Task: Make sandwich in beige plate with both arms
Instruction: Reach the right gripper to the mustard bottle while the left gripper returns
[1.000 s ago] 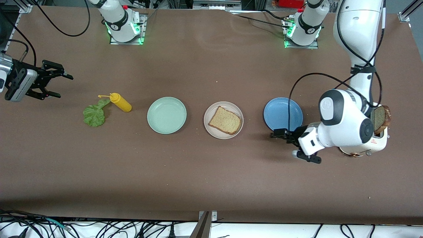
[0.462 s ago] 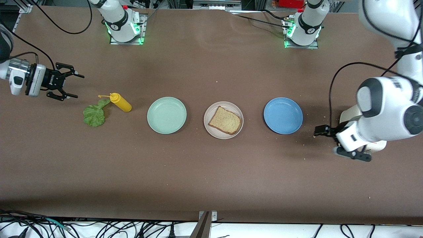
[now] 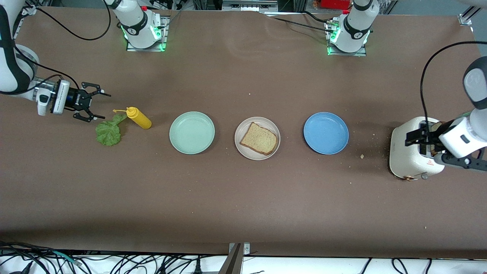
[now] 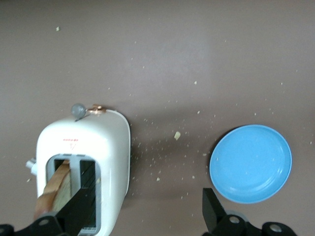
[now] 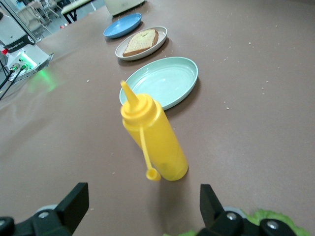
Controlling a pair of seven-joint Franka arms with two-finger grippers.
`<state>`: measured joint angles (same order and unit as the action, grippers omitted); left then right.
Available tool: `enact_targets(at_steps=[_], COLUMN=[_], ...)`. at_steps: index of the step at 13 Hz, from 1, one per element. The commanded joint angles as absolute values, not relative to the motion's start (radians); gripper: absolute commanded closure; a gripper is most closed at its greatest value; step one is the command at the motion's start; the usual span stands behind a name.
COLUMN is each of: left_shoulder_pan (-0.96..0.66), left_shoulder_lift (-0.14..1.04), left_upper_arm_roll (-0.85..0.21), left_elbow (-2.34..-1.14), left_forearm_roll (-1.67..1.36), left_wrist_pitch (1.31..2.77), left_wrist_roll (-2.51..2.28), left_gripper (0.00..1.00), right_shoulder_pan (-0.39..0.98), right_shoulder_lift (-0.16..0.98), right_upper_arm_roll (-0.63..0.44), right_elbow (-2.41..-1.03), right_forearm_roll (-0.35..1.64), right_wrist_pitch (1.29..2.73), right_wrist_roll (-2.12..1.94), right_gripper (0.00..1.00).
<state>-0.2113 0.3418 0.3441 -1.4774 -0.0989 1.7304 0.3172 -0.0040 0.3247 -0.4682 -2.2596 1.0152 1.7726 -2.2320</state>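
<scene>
The beige plate sits mid-table with one bread slice lying on it. A second slice stands in a slot of the white toaster at the left arm's end. My left gripper hangs open over the toaster, one finger above the slots, and holds nothing. The green lettuce leaf lies flat at the right arm's end. My right gripper is open and empty, well above the table beside the leaf, with the leaf's edge under one finger.
A yellow squeeze bottle lies on its side next to the lettuce. A mint-green plate and a blue plate flank the beige plate. Crumbs dot the table between the blue plate and the toaster.
The left arm swung away from beside the blue plate to over the toaster. The right gripper moved in toward the lettuce and the bottle. Both stayed open.
</scene>
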Motion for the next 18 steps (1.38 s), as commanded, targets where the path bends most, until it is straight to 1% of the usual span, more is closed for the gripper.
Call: enact_targets(at_steps=[1,3,8,10,16,18], left_shoulder_pan=[-0.216,-0.216,-0.218,-0.218,-0.218,-0.218], left_shoulder_lift=[0.305,0.282,0.250,0.250,0.250,0.250], left_upper_arm_roll=[0.353,0.351,0.350,0.351,0.347,0.348], left_elbow=[-1.489,-1.488,-1.483,-1.433,-1.419,-1.419], left_forearm_roll=[-0.058,-0.060,-0.061,-0.061,-0.061,-0.061], left_wrist_pitch=[1.674,1.631,1.560,1.520,1.500,1.499], left_wrist_roll=[0.302,0.273,0.223,0.209,0.170,0.170], left_gripper=[0.00,0.00,0.00,0.00,0.00,0.00], right_shoulder_pan=[-0.018,-0.017,-0.011,-0.011,-0.009,-0.008], right_shoulder_lift=[0.428,0.468,0.509,0.551,0.613,0.615], right_upper_arm_roll=[-0.468,-0.460,-0.394,-0.380,-0.330,-0.310], right_elbow=[-2.250,-2.247,-2.243,-2.238,-2.240,-2.241], right_forearm_roll=[1.132,1.190,1.288,1.362,1.453,1.485], right_wrist_pitch=[1.720,1.707,1.681,1.642,1.621,1.631], right_wrist_roll=[-2.392,-2.445,-2.536,-2.560,-2.589,-2.597], right_gripper=[0.00,0.00,0.00,0.00,0.01,0.53])
